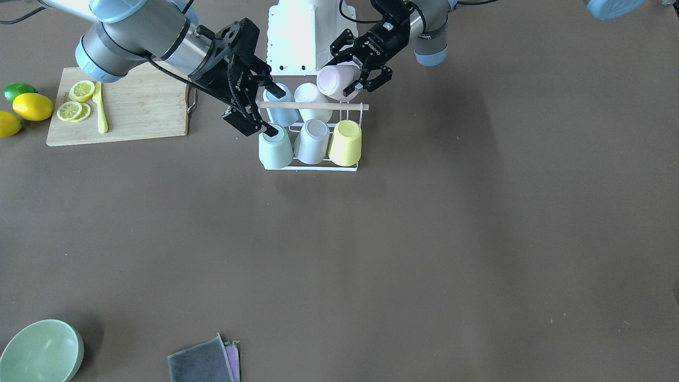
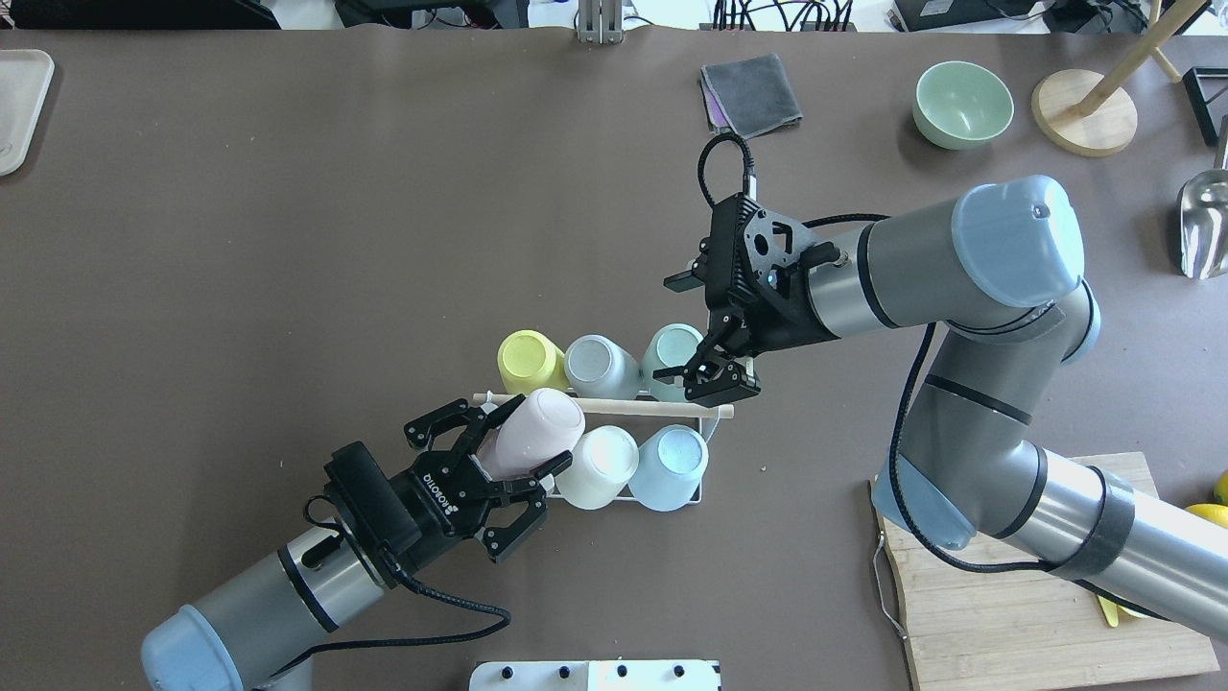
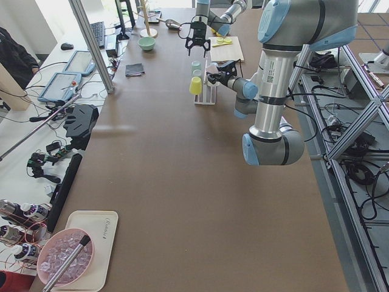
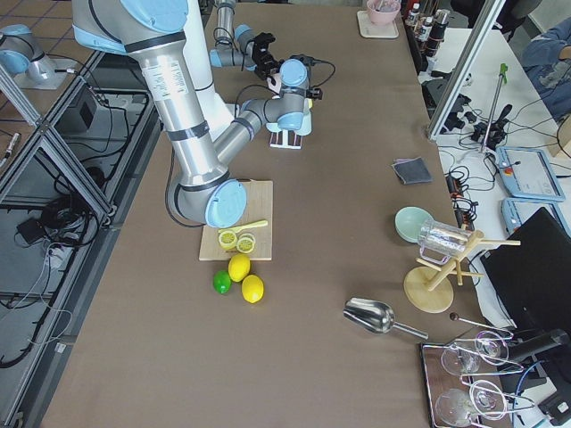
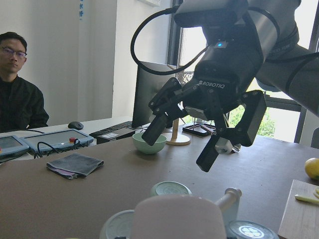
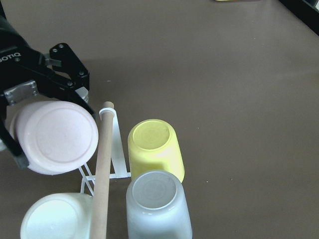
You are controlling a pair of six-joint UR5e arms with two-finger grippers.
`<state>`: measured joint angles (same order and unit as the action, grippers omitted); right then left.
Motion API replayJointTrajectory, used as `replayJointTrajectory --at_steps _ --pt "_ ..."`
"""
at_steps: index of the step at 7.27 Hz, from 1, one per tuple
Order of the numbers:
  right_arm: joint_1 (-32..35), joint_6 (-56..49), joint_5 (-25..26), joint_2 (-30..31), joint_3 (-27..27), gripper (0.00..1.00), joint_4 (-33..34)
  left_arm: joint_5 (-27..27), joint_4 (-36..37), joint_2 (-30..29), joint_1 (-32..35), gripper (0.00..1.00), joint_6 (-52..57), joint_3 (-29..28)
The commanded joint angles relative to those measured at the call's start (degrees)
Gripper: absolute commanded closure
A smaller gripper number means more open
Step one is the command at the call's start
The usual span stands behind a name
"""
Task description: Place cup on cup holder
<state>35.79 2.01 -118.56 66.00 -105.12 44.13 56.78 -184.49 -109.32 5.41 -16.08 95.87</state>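
Observation:
The cup holder (image 2: 614,408), a white wire rack with a wooden rod on top, stands mid-table. It carries yellow (image 2: 531,361), grey (image 2: 600,366) and mint (image 2: 669,350) cups on the far row, and white (image 2: 597,466) and light blue (image 2: 672,467) cups on the near row. My left gripper (image 2: 523,440) is shut on a pink cup (image 2: 537,430), held tilted at the rack's free near corner, just beside the rod. My right gripper (image 2: 698,331) is open and empty above the mint cup. The right wrist view shows the pink cup (image 6: 55,137) beside the rod (image 6: 102,174).
A wooden cutting board (image 1: 132,114) with lemon slices and a yellow knife lies on the robot's right. Lemons and a lime (image 1: 32,106) lie beyond it. A green bowl (image 1: 40,353) and a grey cloth (image 1: 201,363) sit at the far edge.

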Motion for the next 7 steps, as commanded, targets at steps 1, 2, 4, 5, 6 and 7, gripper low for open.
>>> replayJointTrajectory --at_steps 1,2,4,5,6,7 --pt "0.0 0.0 0.0 0.0 0.0 0.0 0.0 0.0 -1.1 0.3 -0.1 0.02 0.3 -0.1" --pt "0.0 0.1 0.0 -0.2 -0.1 0.0 0.1 -0.1 -3.0 0.5 -0.3 0.02 1.6 -0.2" --pt "-0.1 0.1 -0.4 -0.9 -1.7 0.0 4.9 0.0 -4.6 0.9 -0.4 0.02 2.1 -0.3" --pt "-0.2 0.1 -0.4 -1.3 -3.7 0.0 9.2 0.0 -4.6 0.8 -0.4 0.02 2.1 -0.3" --pt "-0.2 0.1 -0.4 -1.5 -5.7 0.0 13.0 0.0 -4.6 0.7 -0.4 0.02 2.1 -0.1" --pt "-0.2 0.1 -0.4 -1.6 -9.0 0.0 19.5 -0.1 -4.1 0.6 0.1 0.02 2.1 0.0"
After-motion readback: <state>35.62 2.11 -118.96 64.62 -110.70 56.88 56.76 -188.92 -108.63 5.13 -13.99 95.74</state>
